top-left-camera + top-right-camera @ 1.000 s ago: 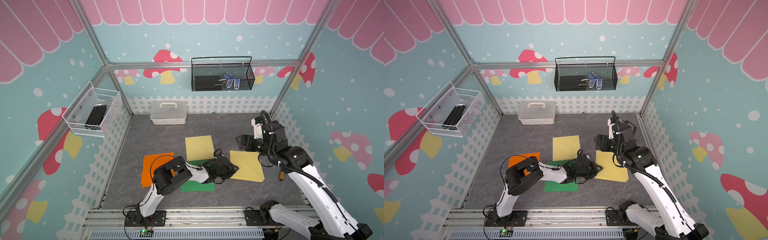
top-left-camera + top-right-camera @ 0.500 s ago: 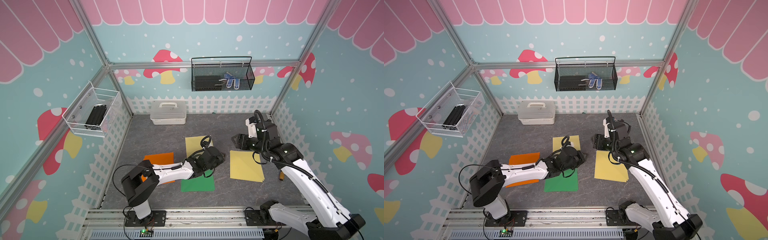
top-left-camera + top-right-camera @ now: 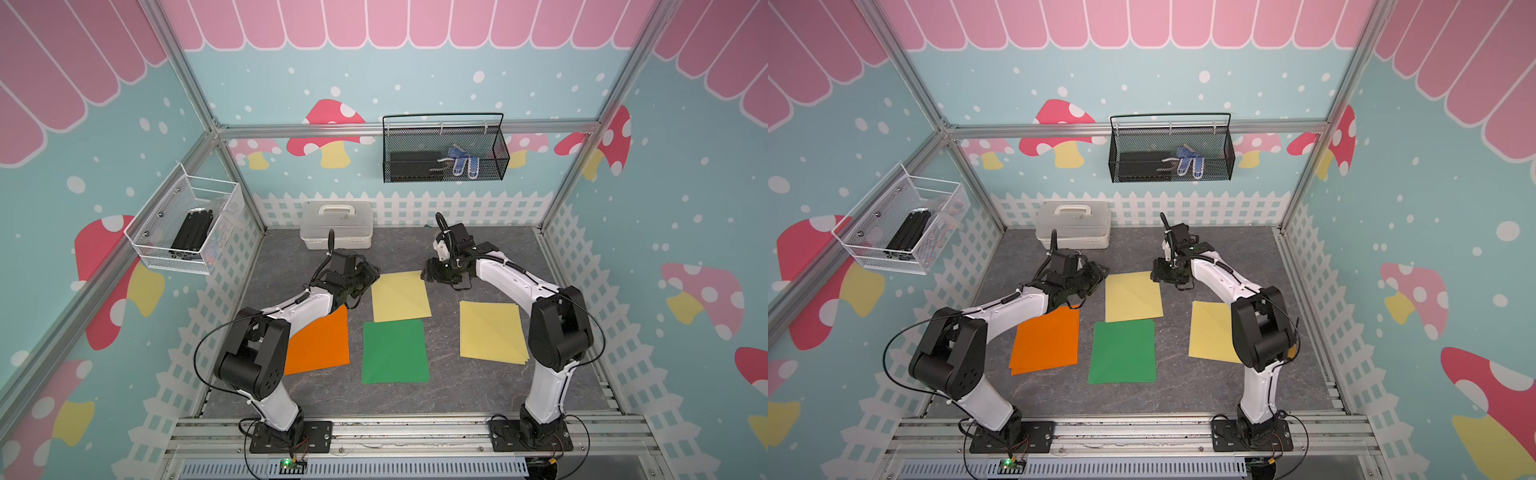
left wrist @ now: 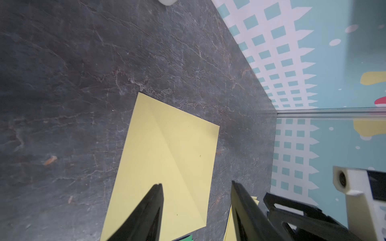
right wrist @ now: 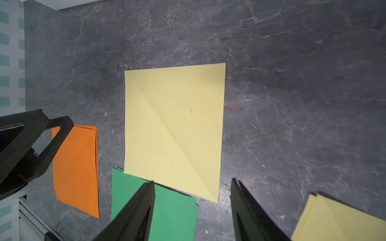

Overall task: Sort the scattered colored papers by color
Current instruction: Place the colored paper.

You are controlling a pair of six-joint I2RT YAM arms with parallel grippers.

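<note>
1. In a top view, your orange pile (image 3: 318, 343) sits left of centre, the green pile (image 3: 395, 351) sits at lower centre, and the yellow pile (image 3: 492, 332) sits right of centre. Each shows more than one sheet edge, and each holds a single colour.
2. One lone yellow sheet (image 3: 400, 296) lies flat on the grey tabletop (image 3: 469, 395), just above the green pile in the frame. Its lower edge slightly overlaps the green, and a diagonal crease runs across it.
3. Your left gripper (image 4: 196, 183) has its jaws spread with nothing between them. In both top views it hangs by the lone sheet's upper left corner.
4. Your right gripper (image 5: 193, 180) also has its jaws apart and is empty. It sits at the sheet's upper right corner.
5. The sort looks nearly finished, since orange and green appear gathered. What seems left is moving the lone yellow sheet onto the yellow pile.
6. That sheet lies flat and thin, so you will likely need to catch an edge or corner. Take care not to drag the green sheets beneath it.
</note>
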